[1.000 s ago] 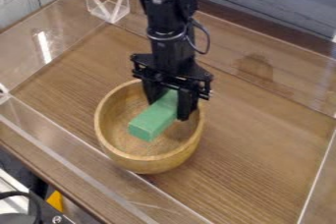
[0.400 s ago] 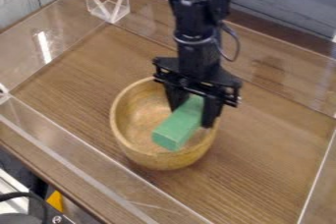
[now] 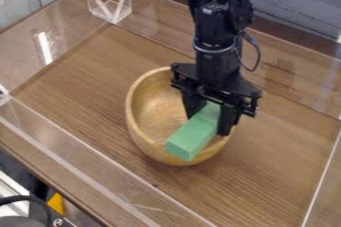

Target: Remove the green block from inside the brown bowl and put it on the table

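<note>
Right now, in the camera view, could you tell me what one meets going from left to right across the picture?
Clear triangular stand at the back → brown bowl → green block, held by the gripper → bare table.

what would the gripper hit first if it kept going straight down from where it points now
The gripper points straight down and is shut on the green block. Below it lies the brown bowl, so the block's lower end would likely press into the bowl's inner wall near the front rim first; depth is hard to judge from this single view.
</note>
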